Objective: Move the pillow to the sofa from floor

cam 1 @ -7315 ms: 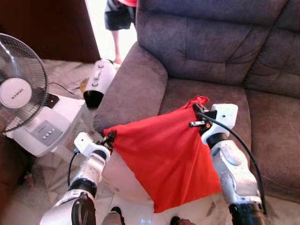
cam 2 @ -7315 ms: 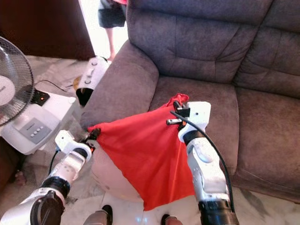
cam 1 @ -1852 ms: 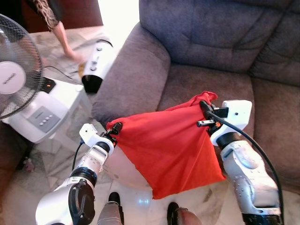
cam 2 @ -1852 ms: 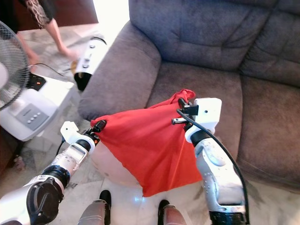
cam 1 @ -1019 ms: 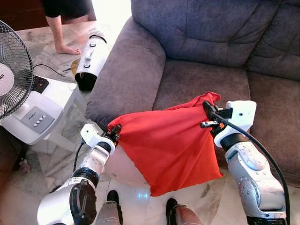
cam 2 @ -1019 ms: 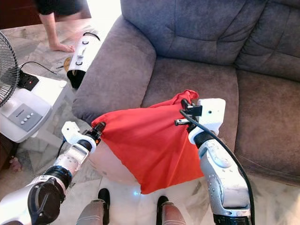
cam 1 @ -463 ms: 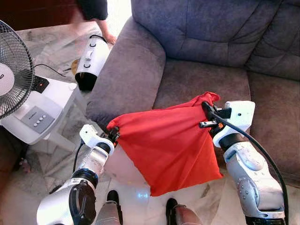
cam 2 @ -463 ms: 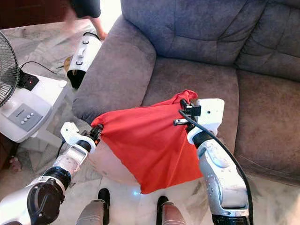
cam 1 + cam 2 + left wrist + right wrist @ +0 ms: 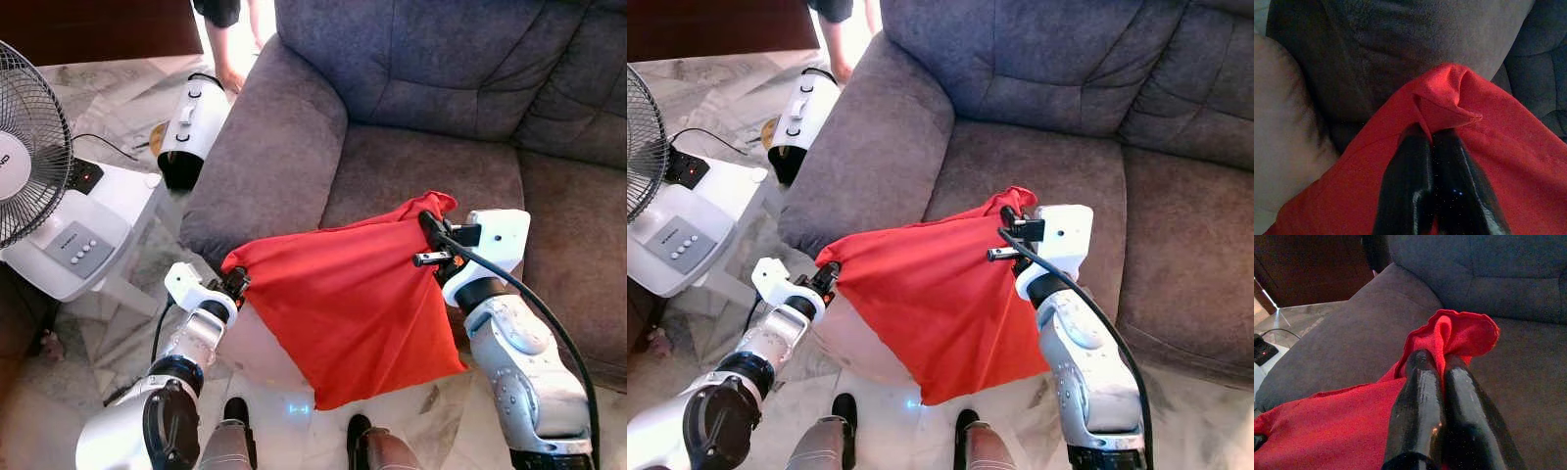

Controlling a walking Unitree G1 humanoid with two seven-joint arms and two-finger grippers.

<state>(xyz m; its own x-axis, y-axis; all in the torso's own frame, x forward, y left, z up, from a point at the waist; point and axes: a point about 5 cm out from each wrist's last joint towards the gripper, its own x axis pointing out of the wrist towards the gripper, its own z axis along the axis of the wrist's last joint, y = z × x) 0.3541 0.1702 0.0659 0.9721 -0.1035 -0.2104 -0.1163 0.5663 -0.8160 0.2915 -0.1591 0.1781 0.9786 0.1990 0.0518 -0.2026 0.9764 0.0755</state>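
The red pillow [image 9: 348, 304] hangs limp like a slack cloth between both grippers, before the grey sofa [image 9: 431, 108]. The left gripper [image 9: 1432, 134] pinches one puckered corner; the right gripper [image 9: 1442, 363] clamps the opposite bunched corner.

Grey plush upholstered sofa [image 9: 460, 88] at far right on a pale marble-tiled floor [image 9: 88, 343]; at left, a white pedestal fan [image 9: 34, 162] and a white cylindrical appliance [image 9: 191, 127]; at far left, a dark wooden wall panel [image 9: 98, 29] and a person's bare legs [image 9: 227, 39] in bright daylight.
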